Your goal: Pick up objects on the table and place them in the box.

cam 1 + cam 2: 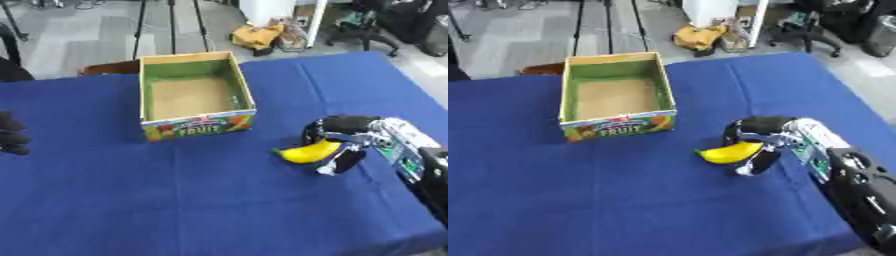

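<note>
Fingers and thumb of my right hand (346,137) are curled round a yellow banana (307,152), whose pointed end sticks out to the hand's left, low over the blue tablecloth (219,200). Up and to the left of that hand, well apart, sits the open cardboard fruit box (197,92), nothing in it. My left hand (10,135) shows at the far left edge, its dark fingers bunched, holding nothing.
</note>
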